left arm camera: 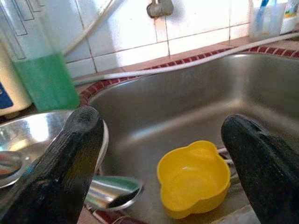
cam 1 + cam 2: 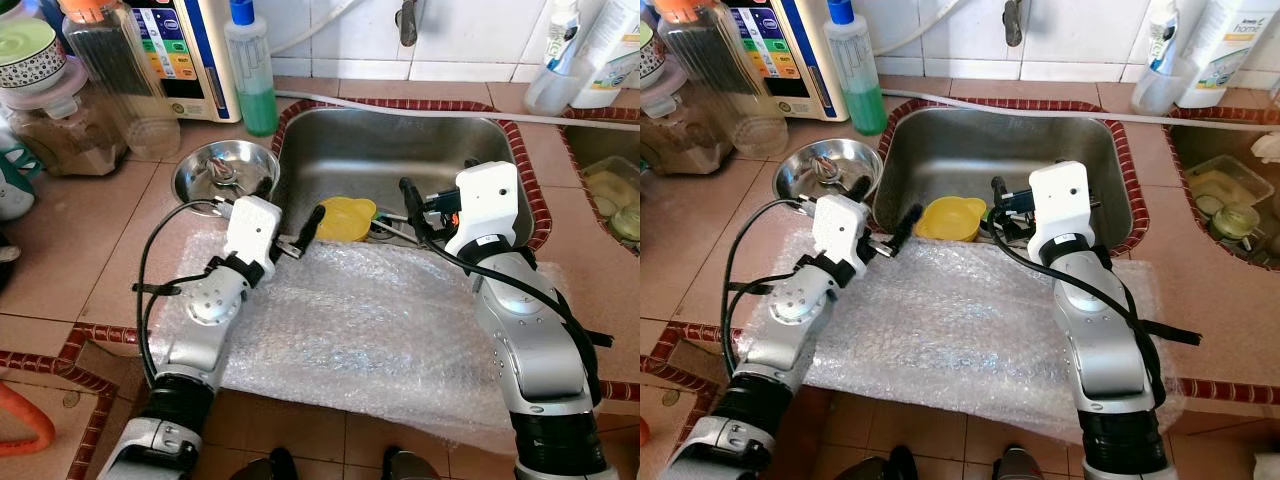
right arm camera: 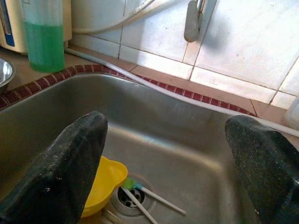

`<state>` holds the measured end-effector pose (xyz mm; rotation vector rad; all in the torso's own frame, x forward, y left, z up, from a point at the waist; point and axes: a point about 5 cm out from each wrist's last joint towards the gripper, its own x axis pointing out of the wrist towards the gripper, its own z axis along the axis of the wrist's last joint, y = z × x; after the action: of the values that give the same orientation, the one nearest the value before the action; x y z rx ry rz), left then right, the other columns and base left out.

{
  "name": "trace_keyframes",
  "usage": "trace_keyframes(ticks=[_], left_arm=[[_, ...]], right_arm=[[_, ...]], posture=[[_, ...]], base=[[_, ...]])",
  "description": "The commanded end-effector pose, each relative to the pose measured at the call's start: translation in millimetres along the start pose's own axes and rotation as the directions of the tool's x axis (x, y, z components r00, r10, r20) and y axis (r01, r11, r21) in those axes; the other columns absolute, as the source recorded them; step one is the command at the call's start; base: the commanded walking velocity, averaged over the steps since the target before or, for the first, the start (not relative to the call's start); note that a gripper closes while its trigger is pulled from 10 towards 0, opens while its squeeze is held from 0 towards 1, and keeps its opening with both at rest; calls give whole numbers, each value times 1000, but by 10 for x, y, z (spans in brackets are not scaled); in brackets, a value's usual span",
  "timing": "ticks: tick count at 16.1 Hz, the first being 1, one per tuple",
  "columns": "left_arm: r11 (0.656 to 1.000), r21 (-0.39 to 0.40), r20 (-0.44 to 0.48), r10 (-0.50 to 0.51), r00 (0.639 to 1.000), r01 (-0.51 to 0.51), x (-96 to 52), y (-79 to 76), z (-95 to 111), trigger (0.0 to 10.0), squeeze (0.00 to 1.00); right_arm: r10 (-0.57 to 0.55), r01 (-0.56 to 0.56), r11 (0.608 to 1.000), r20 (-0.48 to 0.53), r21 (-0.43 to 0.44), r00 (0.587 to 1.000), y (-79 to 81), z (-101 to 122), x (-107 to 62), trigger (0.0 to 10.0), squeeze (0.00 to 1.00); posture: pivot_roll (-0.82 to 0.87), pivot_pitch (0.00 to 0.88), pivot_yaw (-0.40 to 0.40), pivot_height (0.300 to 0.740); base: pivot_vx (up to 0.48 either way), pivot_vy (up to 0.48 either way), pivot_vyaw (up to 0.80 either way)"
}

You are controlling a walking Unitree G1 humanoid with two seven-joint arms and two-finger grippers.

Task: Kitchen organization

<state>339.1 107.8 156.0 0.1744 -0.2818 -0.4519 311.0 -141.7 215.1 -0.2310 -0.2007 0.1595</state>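
Yellow cup (image 2: 346, 218) lies in the steel sink (image 2: 385, 150), near the front wall, just beside the drain (image 3: 130, 197). Your left gripper (image 2: 291, 221) hovers over the sink's front-left corner, fingers (image 1: 65, 168) spread wide, nothing between them; the cup sits ahead of and below the gap. Your right gripper (image 2: 438, 198) hangs over the sink's front edge, to the cup's right, also wide apart and empty. Below it, two white sticks (image 3: 152, 200) with a green tip rest across the drain, touching the cup's side.

Both forearms extend over a sheet of bubble wrap (image 2: 370, 330) spread on the tiled counter (image 2: 80, 250) in front of the sink. Just left of the sink stands a shallow steel bowl (image 2: 222, 173) with a spoon-like utensil (image 1: 112, 192) reaching over its rim. Behind it: a bottle of green liquid (image 2: 250, 70) with a blue cap, against the white tiled wall (image 3: 243, 42). A white hose (image 2: 420, 108) runs along the sink's back rim.
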Motion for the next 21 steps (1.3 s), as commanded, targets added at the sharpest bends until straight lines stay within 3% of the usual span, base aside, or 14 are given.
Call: trace_keyframes(ticks=[1,2,3,4,12,15,17,21], left_arm=[[1000,17,0,2,1000,-2,-6,34,-8,10000,0],[1000,16,-7,9,1000,-9,-9,52,-31,8745,0],[1000,15,-3,7,1000,-7,-13,61,-33,3922,0],[1000,15,0,8,1000,-8,-15,70,-34,0,0],[996,54,-8,65,998,-64,-93,290,-45,0,0],[996,56,-8,68,998,-68,-111,304,-43,0,0],[997,57,6,42,999,-42,-114,261,-18,10000,0],[997,75,32,25,999,-27,-114,237,48,10000,0]], right_arm=[[8,-9,1000,27,8,1000,19,65,-7,10000,0],[11,-11,1000,25,11,1000,32,59,1,10000,0],[12,-12,1000,27,12,1000,37,67,4,10000,0],[8,-9,1000,30,15,1000,29,74,7,10000,0],[12,-13,999,39,31,999,65,79,77,10000,0],[26,-27,999,42,35,999,84,76,90,10000,0],[31,-33,999,41,36,999,102,68,97,10000,0],[34,-36,998,42,43,999,112,59,106,10000,0]], posture=[[-323,224,81,740],[-322,223,82,740],[-319,224,83,740],[-315,227,84,740],[-280,214,85,740],[-275,212,86,740],[-272,211,89,740],[-263,205,95,740]], base=[[0,0,0],[0,0,0],[0,0,0],[0,0,0],[0,0,0],[0,0,0],[0,0,0],[0,0,0]])
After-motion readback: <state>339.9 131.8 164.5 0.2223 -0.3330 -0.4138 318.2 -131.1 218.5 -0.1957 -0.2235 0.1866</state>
